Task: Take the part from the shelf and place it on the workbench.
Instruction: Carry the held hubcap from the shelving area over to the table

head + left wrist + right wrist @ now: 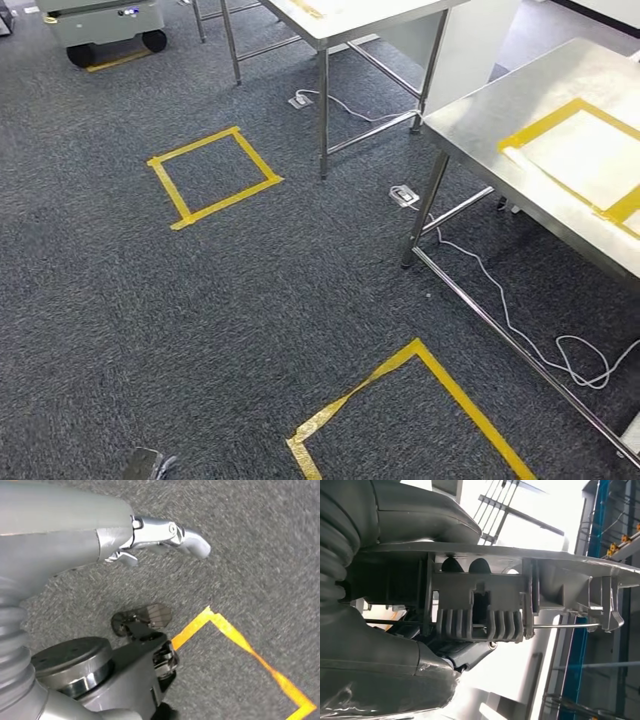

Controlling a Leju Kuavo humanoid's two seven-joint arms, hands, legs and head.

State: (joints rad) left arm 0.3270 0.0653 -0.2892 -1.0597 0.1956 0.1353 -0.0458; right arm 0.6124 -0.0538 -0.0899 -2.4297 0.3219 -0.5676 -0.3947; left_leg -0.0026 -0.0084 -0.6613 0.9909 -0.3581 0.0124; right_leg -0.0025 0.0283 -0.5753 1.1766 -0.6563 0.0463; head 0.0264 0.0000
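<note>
The right robot hand (433, 655) holds the part (501, 605), a flat grey plastic moulding with ribbed clips and a thin metal rod along its edge, the thumb and fingers closed against its underside in the right wrist view. The left robot hand (124, 555) hangs over the grey carpet (113, 330) with nothing in it, one silver finger stretched out straight and the others apart. The workbench (483, 125), a steel surface on thin legs, stands at the right of the head view and carries a yellow tape frame (573, 150) around a pale sheet (the far corner runs out of the picture). Beside the workbench's near leg a small floor socket (404, 196) sits in the carpet, and a white cable (528, 340) trails from under the workbench across the floor. In front of the workbench, on the carpet, lies a large yellow tape square (407, 410), with a smaller tape square (213, 176) well apart to the workbench's left. Beyond the workbench stands a second steel table (340, 25), and far to its left a grey wheeled cart (106, 30).
</note>
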